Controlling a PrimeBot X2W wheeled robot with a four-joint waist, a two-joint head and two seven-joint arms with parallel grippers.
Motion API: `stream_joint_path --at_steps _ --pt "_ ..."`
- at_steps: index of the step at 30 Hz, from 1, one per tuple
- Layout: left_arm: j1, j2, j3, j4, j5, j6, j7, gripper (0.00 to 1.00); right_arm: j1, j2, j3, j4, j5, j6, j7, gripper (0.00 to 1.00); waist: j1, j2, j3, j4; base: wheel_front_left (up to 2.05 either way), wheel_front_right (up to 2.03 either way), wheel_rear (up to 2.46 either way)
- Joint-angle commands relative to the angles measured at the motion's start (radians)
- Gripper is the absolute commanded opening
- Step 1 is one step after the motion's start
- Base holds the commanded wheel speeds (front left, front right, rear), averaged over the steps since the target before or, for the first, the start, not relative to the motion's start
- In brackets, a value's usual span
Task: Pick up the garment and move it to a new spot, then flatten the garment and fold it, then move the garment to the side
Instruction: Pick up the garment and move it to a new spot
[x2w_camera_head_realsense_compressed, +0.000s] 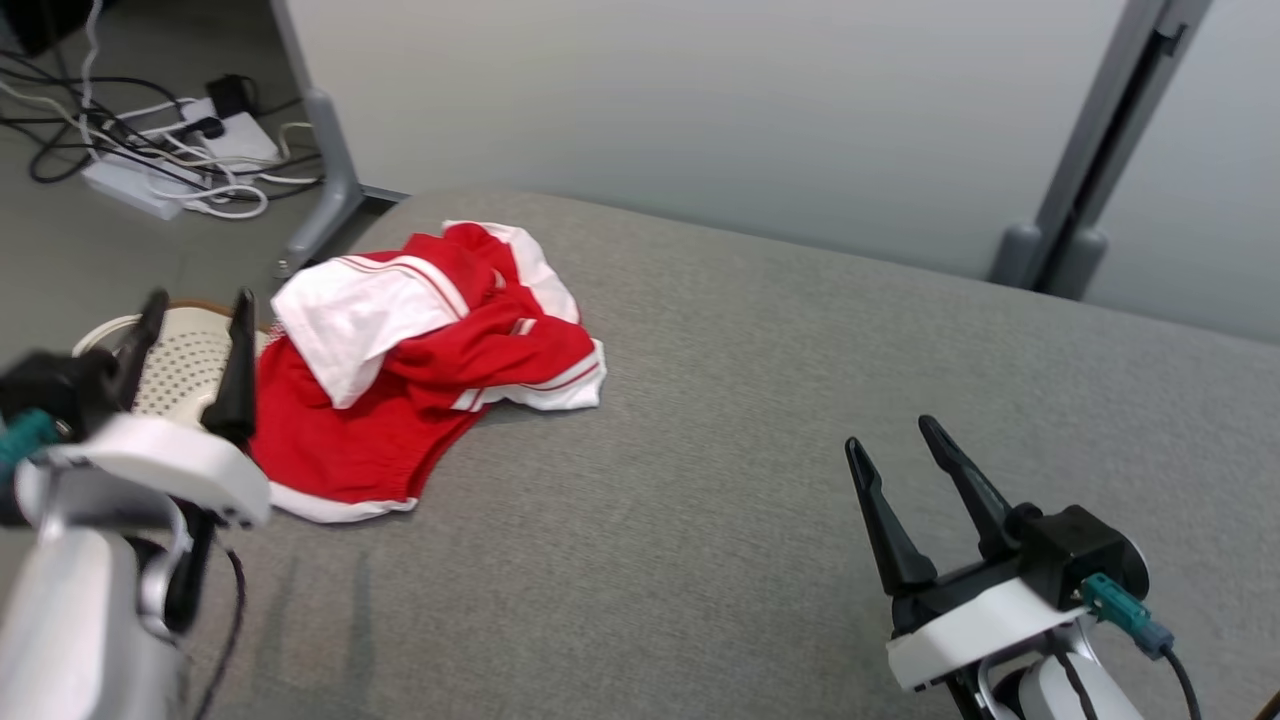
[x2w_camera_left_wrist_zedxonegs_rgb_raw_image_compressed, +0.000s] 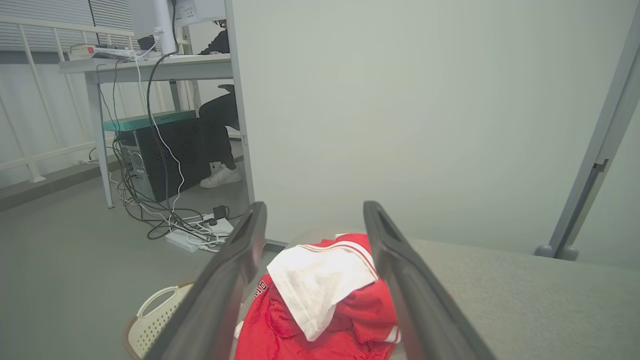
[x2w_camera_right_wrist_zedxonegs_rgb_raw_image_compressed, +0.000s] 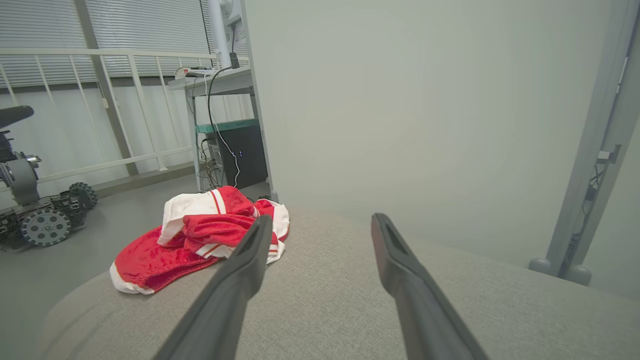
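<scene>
The garment (x2w_camera_head_realsense_compressed: 420, 370) is a crumpled red piece with white panels and trim, lying near the left edge of the grey table (x2w_camera_head_realsense_compressed: 760, 420). My left gripper (x2w_camera_head_realsense_compressed: 195, 315) hovers open just left of it, fingers pointing away, nothing between them. In the left wrist view the garment (x2w_camera_left_wrist_zedxonegs_rgb_raw_image_compressed: 325, 295) sits between and beyond the two open fingers (x2w_camera_left_wrist_zedxonegs_rgb_raw_image_compressed: 230, 280). My right gripper (x2w_camera_head_realsense_compressed: 890, 440) stands open over the table's lower right, well apart from the cloth. In the right wrist view the garment (x2w_camera_right_wrist_zedxonegs_rgb_raw_image_compressed: 200, 235) lies ahead and to the left.
A white perforated basket (x2w_camera_head_realsense_compressed: 190, 370) stands on the floor beside the table's left edge, under my left gripper. Cables and power strips (x2w_camera_head_realsense_compressed: 180, 150) lie on the floor beyond. A grey partition with posts (x2w_camera_head_realsense_compressed: 1080, 160) stands behind the table. A person's foot (x2w_camera_left_wrist_zedxonegs_rgb_raw_image_compressed: 220, 176) rests under a far desk.
</scene>
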Motion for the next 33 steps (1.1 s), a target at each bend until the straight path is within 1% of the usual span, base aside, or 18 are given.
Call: stream_joint_path --at_steps 1,4,9,10,11,12,13,15,16,17,24,27,29,31,33 --pt "-0.049 0.016 0.006 0.009 -0.016 -0.009 0.014 1.00 -0.019 -0.010 -0.010 -0.004 -0.006 0.002 -0.002 1.00 0.0000 0.0000 0.040 -0.047 0.00 0.00 0.00" --pt "-0.125 0.065 0.017 0.063 -0.057 -0.019 0.063 1.00 -0.044 -0.009 -0.005 -0.010 -0.013 0.002 -0.002 1.00 0.0000 0.0000 0.077 -0.097 0.00 0.00 0.00" --pt "-0.265 0.142 0.004 0.186 -0.128 -0.032 0.185 1.00 -0.094 -0.010 -0.012 -0.034 -0.029 0.002 -0.002 1.00 0.0000 0.0000 0.142 -0.181 0.00 0.00 0.00" --pt "-0.316 0.174 0.001 0.234 -0.159 -0.033 0.232 1.00 -0.114 -0.009 -0.012 -0.046 -0.036 0.002 -0.002 1.00 0.0000 0.0000 0.169 -0.213 0.00 0.00 0.00" --pt "-0.343 0.193 0.003 0.257 -0.174 -0.034 0.251 1.00 -0.124 -0.009 -0.010 -0.053 -0.038 0.002 -0.002 1.00 0.0000 0.0000 0.184 -0.231 0.00 0.00 0.00" --pt "-0.369 0.209 -0.001 0.281 -0.187 -0.035 0.269 1.00 -0.131 -0.009 -0.011 -0.059 -0.040 0.002 -0.002 1.00 0.0000 0.0000 0.196 -0.248 0.00 0.00 0.00" --pt "-0.369 0.209 -0.001 0.281 -0.187 -0.035 0.269 1.00 -0.131 -0.009 -0.011 -0.059 -0.040 0.002 -0.002 1.00 0.0000 0.0000 0.196 -0.248 0.00 0.00 0.00" --pt "-0.412 0.238 -0.016 0.323 -0.221 -0.036 0.304 1.00 -0.140 -0.009 -0.015 -0.068 -0.045 0.002 -0.002 1.00 0.0000 0.0000 0.220 -0.281 0.00 0.00 0.00" --pt "-0.446 0.277 -0.036 0.362 -0.253 -0.036 0.339 1.00 -0.150 -0.009 -0.016 -0.078 -0.048 0.002 -0.002 1.00 0.0000 0.0000 0.244 -0.315 0.00 0.00 0.00" --pt "-0.462 0.292 -0.047 0.379 -0.275 -0.036 0.355 1.00 -0.154 -0.009 -0.019 -0.084 -0.048 0.002 -0.002 1.00 0.0000 0.0000 0.255 -0.330 0.00 0.00 0.00" --pt "-0.517 0.402 -0.107 0.501 -0.401 -0.034 0.457 1.00 -0.168 -0.009 -0.033 -0.117 -0.043 0.002 -0.002 1.00 0.0000 0.0000 0.316 -0.432 0.00 0.00 0.00" --pt "-0.533 0.446 -0.122 0.559 -0.431 -0.034 0.500 1.00 -0.169 -0.009 -0.038 -0.126 -0.044 0.002 -0.002 1.00 0.0000 0.0000 0.337 -0.466 0.00 0.00 0.00" --pt "-0.544 0.473 -0.130 0.601 -0.440 -0.034 0.510 1.00 -0.168 -0.008 -0.039 -0.133 -0.044 0.002 -0.002 1.00 0.0000 0.0000 0.350 -0.484 0.00 0.00 0.00" --pt "-0.545 0.490 -0.139 0.642 -0.450 -0.034 0.521 1.00 -0.170 -0.008 -0.037 -0.138 -0.044 0.002 -0.002 1.00 0.0000 0.0000 0.362 -0.501 0.00 0.00 0.00" --pt "-0.549 0.493 -0.143 0.658 -0.459 -0.034 0.530 1.00 -0.171 -0.008 -0.038 -0.140 -0.043 0.002 -0.002 1.00 0.0000 0.0000 0.367 -0.507 0.00 0.00 0.00"
